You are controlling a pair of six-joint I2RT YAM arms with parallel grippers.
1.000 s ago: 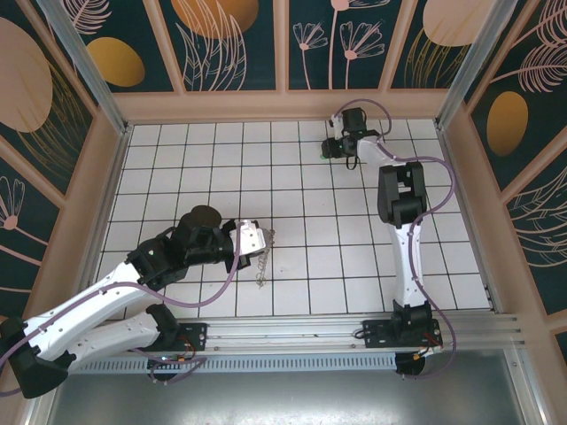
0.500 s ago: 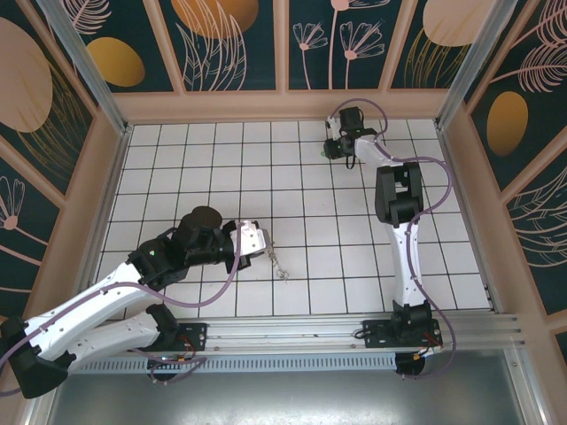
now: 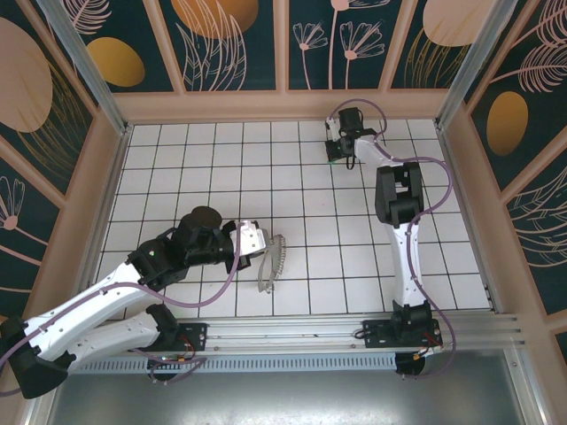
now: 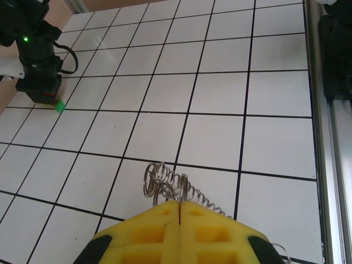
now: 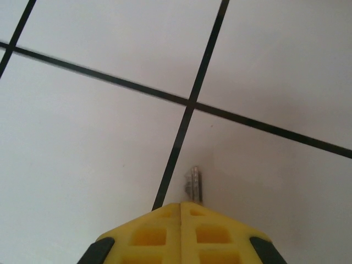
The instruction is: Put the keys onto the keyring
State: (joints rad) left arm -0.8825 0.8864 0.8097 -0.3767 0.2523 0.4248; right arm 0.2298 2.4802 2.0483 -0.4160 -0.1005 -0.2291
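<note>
My left gripper (image 3: pixel 259 241) is shut on the keyring (image 3: pixel 273 262), a grey coil of metal loops that hangs from the fingertips in a curve over the tiles. In the left wrist view the yellow fingers (image 4: pixel 159 231) are pressed together on the keyring (image 4: pixel 165 184), whose rings stick out ahead of them. My right gripper (image 3: pixel 337 149) is at the far side of the floor, pointing down, with a bright green key (image 3: pixel 329 158) at its tip. From the right wrist, the gripper (image 5: pixel 181 204) is shut and the key's thin metal stem (image 5: pixel 193 185) pokes out just above the tile.
White tiled floor (image 3: pixel 319 212) inside a walled pen with a wooden kerb (image 3: pixel 283 106) at the back. In the left wrist view the right gripper (image 4: pixel 38 74) and the green key (image 4: pixel 59 105) stand at the far left, and an aluminium rail (image 4: pixel 330 137) runs down the right.
The keyring has swung under my left gripper, out to the right and back into a curved hang. My right gripper has closed.
</note>
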